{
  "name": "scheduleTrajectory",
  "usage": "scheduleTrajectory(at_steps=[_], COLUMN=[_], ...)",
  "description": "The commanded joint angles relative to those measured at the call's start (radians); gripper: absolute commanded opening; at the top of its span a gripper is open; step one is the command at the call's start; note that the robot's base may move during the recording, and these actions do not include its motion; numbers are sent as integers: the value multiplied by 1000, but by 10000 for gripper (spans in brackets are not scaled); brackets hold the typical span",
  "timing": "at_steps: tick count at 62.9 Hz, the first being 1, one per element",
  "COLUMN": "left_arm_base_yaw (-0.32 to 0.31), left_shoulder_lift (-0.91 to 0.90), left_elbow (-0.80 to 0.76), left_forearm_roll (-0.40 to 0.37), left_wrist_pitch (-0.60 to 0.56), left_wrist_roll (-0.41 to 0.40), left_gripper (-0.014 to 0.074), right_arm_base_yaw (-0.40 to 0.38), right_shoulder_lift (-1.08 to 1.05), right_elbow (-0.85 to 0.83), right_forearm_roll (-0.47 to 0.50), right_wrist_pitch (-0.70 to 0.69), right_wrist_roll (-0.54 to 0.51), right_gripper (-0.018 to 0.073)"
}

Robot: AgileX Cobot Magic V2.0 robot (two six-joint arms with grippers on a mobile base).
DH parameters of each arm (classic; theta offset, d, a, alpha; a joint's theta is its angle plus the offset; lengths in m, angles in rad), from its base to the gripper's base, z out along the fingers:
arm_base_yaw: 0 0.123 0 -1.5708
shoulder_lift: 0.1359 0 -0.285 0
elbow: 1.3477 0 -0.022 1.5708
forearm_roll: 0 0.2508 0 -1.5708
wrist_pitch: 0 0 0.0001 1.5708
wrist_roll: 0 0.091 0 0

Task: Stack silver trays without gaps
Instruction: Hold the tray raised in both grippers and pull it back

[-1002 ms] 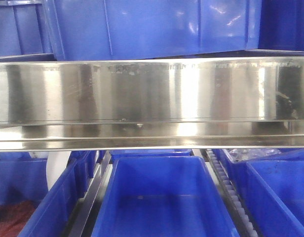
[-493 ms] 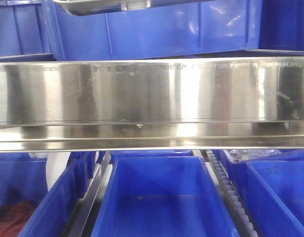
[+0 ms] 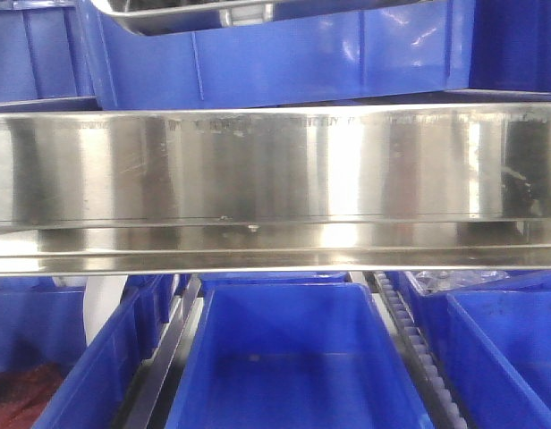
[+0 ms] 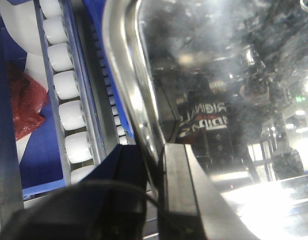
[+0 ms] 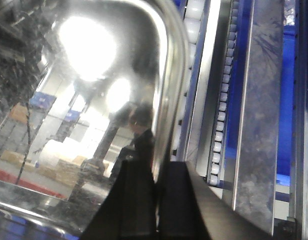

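Observation:
A silver tray [image 3: 182,15] shows only as a shiny rounded edge at the top of the front view, above the blue bins. In the left wrist view my left gripper [image 4: 156,150] is shut on the tray's rolled rim [image 4: 131,85], one finger on each side of the wall. The tray's reflective inside [image 4: 219,75] fills the right of that view. In the right wrist view my right gripper [image 5: 158,167] is shut on the rim [image 5: 169,90] of the tray [image 5: 84,75] in the same way. Neither gripper shows in the front view. No second tray is in view.
A long steel shelf rail [image 3: 275,179] crosses the front view. Blue bins stand above it [image 3: 284,63] and below it [image 3: 293,357]. White roller tracks [image 4: 69,110] [image 5: 221,125] run beside the tray. Red material [image 4: 24,105] lies in a left bin.
The tray's edge has come into view at the top of the front view and moved down a little. The rail and bins have not moved.

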Motion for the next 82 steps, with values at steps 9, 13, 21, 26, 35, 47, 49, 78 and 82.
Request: scheduleTrajectory(at_steps=[9, 13, 21, 26, 35, 47, 49, 78, 82], left_arm_base_yaw=[-17, -17, -17, -17, -17, -17, -17, -17, -17], left_shoulder_lift=[-33, -33, -33, -33, -33, -33, -33, -33, -33], left_elbow=[-27, -27, -27, -27, -27, -27, -27, -27, -27], left_forearm_roll=[-11, -11, -13, -13, -13, -13, -13, -15, -15], left_wrist_pitch=[41, 41, 41, 41, 41, 41, 41, 41, 41], left_wrist_roll=[35, 35, 35, 35, 35, 35, 35, 35, 35], left_gripper=[-48, -48, -48, -48, -48, -48, -48, -48, -48], right_arm_base_yaw=[8, 8, 8, 8, 8, 8, 8, 8, 8], right_shoulder_lift=[-38, -38, -38, -38, -38, -38, -38, -38, -38], right_elbow=[-33, -33, -33, -33, -33, -33, -33, -33, -33], right_forearm_roll=[8, 8, 8, 8, 8, 8, 8, 8, 8], right_wrist_pitch=[-6, -6, -6, -6, -6, -6, -6, -6, -6], right_wrist_roll=[-19, -19, -19, -19, -19, -19, -19, -19, -19], right_gripper=[57, 57, 57, 57, 57, 57, 57, 57, 57])
